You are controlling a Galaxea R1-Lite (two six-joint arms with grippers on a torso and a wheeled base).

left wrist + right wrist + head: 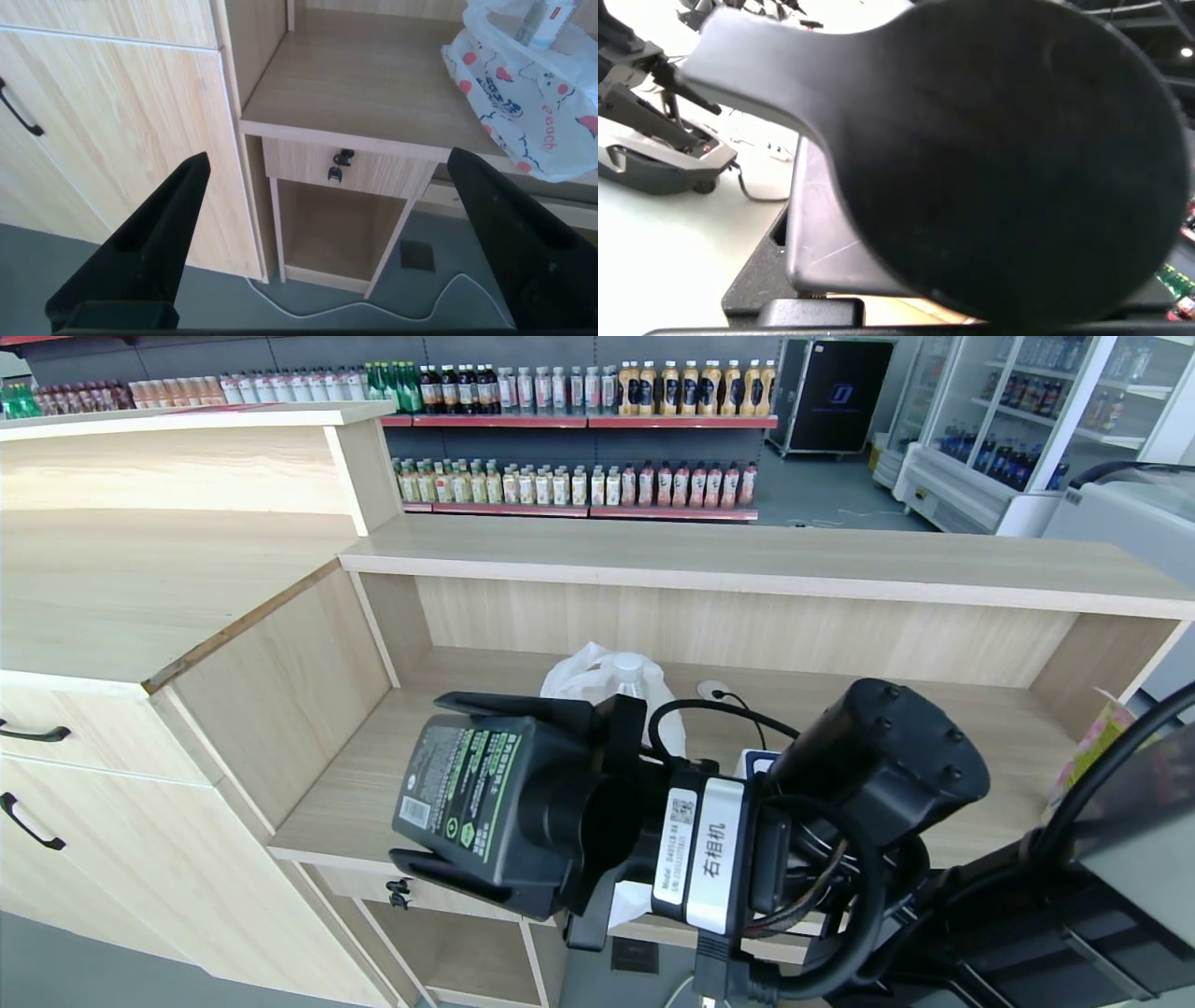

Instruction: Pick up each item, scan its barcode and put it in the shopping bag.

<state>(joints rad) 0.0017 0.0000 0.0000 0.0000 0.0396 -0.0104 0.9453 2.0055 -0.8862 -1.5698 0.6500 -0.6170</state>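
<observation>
The right gripper [425,786] has its fingers pinching a black box [462,793], held up above the front edge of the bench [359,793]. A bottle [628,674] already sits in the white bag [571,683] mid-bench. The box is not yet bagged. The left gripper [327,161] has its fingers spread and holds nothing.

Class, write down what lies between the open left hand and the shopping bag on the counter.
In the left wrist view, only bare wooden counter top lies between the left hand and the shopping bag; nothing stands there.
</observation>
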